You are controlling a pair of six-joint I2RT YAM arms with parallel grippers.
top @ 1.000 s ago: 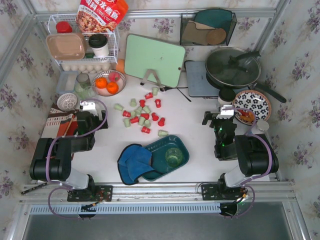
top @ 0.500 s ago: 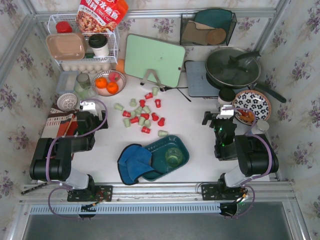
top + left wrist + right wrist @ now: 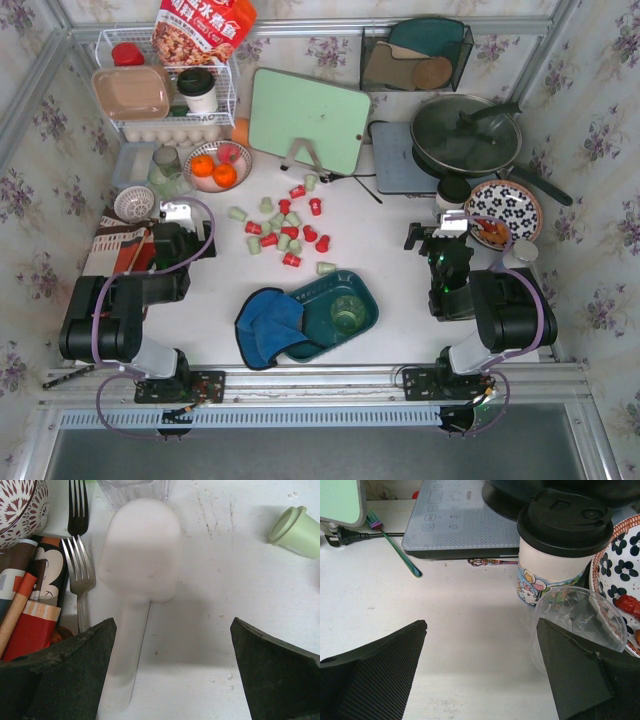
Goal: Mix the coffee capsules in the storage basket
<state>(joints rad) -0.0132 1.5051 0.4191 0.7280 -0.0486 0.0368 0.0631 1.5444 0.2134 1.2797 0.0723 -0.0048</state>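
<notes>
Left gripper [image 3: 170,670] spread wide, empty. Coffee capsules [image 3: 283,232] scattered on the table at 11 o'clock of the storage basket [image 3: 372,300], none inside: mixing seems not begun. Right gripper [image 3: 480,675] spread wide, empty.

Two arms with black, rounded housings are seen in the overhead view, the left arm [image 3: 125,300] and the right arm [image 3: 500,300]. Pale lilac cables are looped along each. White lower links are joined to black base plates. A silver-white camera block is carried near each wrist. The fingers [image 3: 60,680] are shown as matt black wedges; on the right fingers [image 3: 370,665] a woven texture is visible
</notes>
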